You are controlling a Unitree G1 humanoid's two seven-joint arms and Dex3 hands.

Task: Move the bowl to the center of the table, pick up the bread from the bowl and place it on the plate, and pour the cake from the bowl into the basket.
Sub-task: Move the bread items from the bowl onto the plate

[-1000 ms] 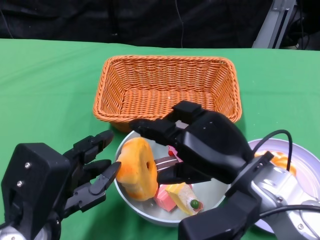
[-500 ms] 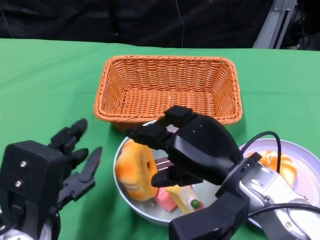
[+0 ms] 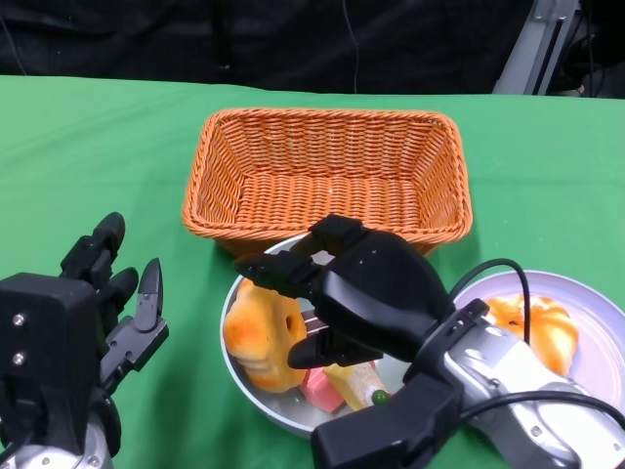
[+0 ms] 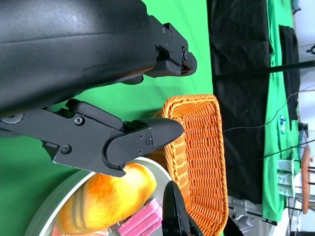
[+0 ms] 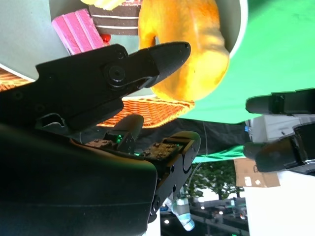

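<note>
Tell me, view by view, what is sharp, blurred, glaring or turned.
Head view: even light, basket and bread sharp. Right wrist view: turned, right hand fills the frame, a bright patch at one corner. Left wrist view: turned, left hand looms large with soft sheen.

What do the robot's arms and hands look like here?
Both hands are black, with chunky, screw-studded fingers. The left hand sits on a boxy black shell with silver screws. Behind the right hand is a silver forearm with a black cable looping over it.
</note>
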